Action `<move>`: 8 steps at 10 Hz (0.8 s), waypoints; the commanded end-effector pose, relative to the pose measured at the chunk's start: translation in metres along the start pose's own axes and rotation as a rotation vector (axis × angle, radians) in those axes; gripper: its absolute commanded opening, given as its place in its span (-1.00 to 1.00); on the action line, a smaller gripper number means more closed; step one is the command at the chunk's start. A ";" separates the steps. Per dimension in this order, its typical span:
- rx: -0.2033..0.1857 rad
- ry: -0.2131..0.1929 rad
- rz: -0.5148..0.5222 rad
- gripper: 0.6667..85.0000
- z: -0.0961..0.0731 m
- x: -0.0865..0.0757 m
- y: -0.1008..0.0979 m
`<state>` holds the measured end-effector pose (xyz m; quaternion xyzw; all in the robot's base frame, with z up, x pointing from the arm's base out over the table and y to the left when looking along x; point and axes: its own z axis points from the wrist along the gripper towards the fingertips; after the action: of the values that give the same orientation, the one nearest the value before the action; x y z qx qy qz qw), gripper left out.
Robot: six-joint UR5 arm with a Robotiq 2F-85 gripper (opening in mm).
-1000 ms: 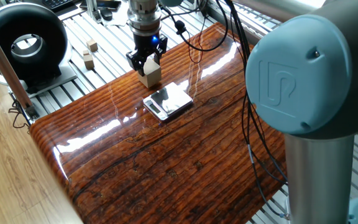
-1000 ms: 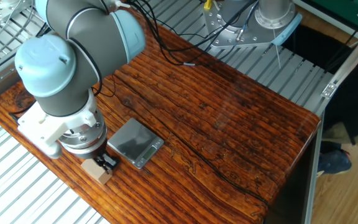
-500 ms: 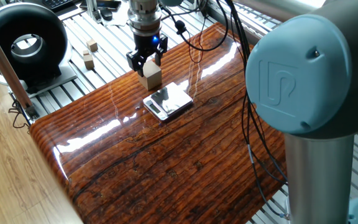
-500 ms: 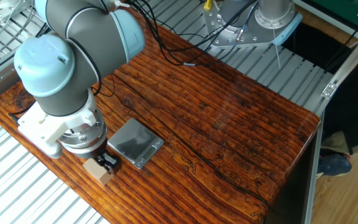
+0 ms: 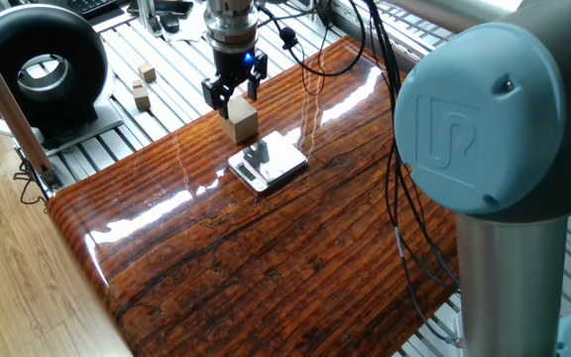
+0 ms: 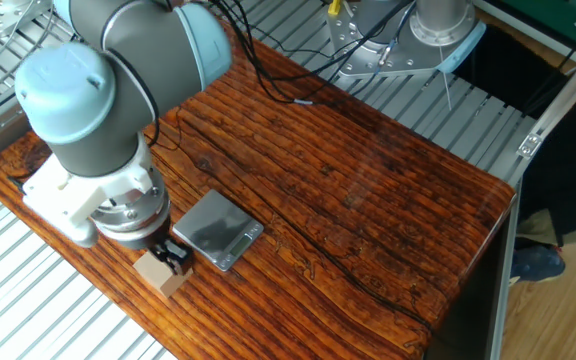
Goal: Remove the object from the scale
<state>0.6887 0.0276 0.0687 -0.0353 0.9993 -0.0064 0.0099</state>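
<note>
The object, a light-tan wooden block [image 5: 239,121], stands upright on the wooden table just left of the scale [image 5: 268,161], off its platform. The scale is a flat silver rectangle with nothing on it. My gripper [image 5: 232,92] is at the top of the block with its jaws open, and the fingers still straddle it. In the other fixed view the block [image 6: 158,272] sits near the table's front edge beside the scale [image 6: 218,228]. The gripper [image 6: 173,252] is mostly hidden there under the arm's wrist.
Two small wooden cubes [image 5: 147,71] [image 5: 141,96] lie on the metal slats behind the table, next to a black ring-shaped device [image 5: 38,61]. Cables [image 5: 315,59] hang over the table's far side. The arm's large blue joint [image 5: 484,119] fills the right foreground.
The gripper has barely moved and still straddles the block, which stays standing on the table beside the scale. The scale has not moved.
</note>
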 end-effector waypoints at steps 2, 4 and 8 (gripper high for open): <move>0.001 -0.008 -0.004 0.11 -0.047 0.017 0.001; -0.011 -0.012 0.025 -0.54 -0.073 0.035 0.012; -0.033 -0.105 0.085 -0.99 -0.084 0.036 0.022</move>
<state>0.6560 0.0415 0.1390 -0.0134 0.9990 0.0019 0.0424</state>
